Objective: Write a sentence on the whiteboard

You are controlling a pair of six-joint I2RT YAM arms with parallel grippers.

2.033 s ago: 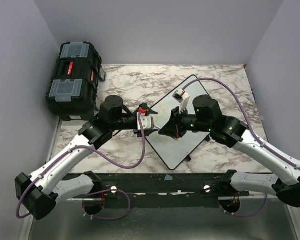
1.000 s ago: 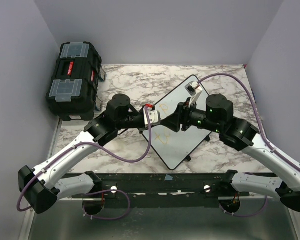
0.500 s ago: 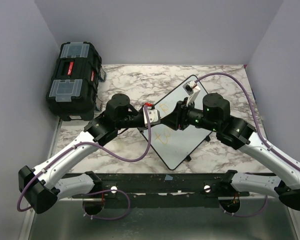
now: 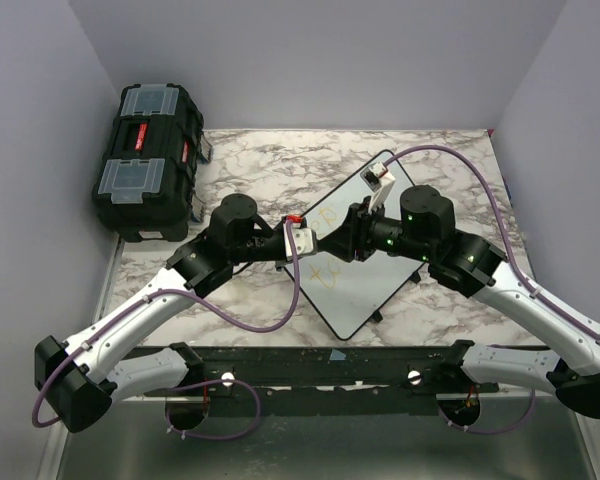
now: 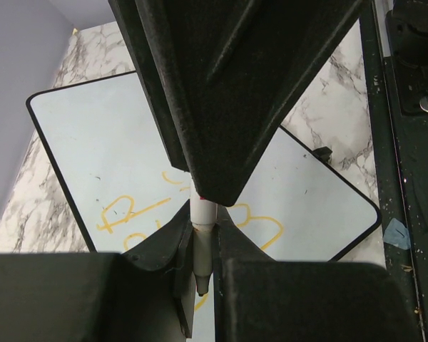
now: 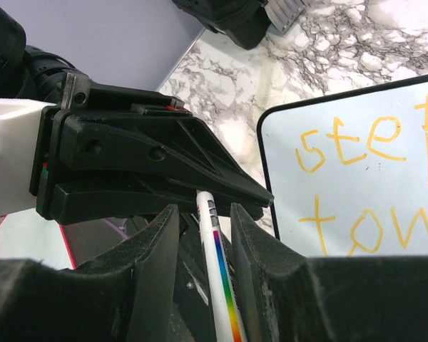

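Marble tabletop [image 4: 270, 160]: 1 whiteboard [image 4: 365, 290], 1 toolbox [image 4: 145, 160], 1 marker [image 6: 215, 263].

Left claw [image 4: 318, 243] and right claw [image 4: 332, 240] are nose to nose over the whiteboard [image 4: 365, 290], with a marker [image 5: 202, 219] bridging them, so I get no gap there. Black toolbox [image 4: 145, 160] blocks the far-left bench [image 4: 270, 165]. Bare marble behind the board is passable. Grey walls [image 4: 330, 60] box in three sides.
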